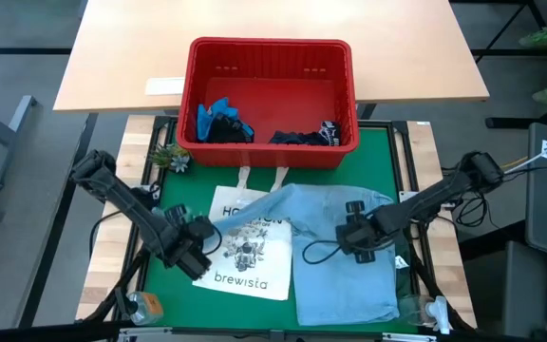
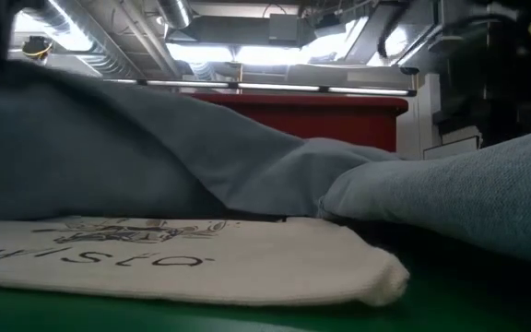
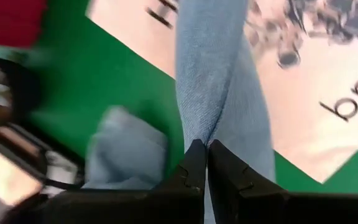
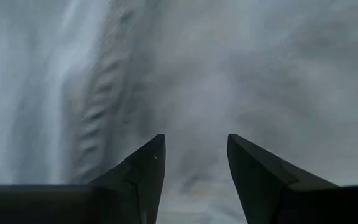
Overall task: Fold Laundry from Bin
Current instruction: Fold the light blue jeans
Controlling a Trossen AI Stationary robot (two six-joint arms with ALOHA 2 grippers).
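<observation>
I fold denim shirt (image 1: 345, 252), spread on bench near red bin (image 1: 269, 71). Left claw (image 3: 202, 163) pinches sleeve tight over tote bag (image 1: 245, 252). Right claw (image 4: 194, 165) open above shirt middle. Next, I think: pull sleeve across.

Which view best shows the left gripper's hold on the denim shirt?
The left wrist view: the left gripper is shut on a pinched fold of the denim shirt. The high view shows only the sleeve running to it over the tote bag. The low view shows denim, tote bag and red bin, and the right wrist view just denim.
</observation>
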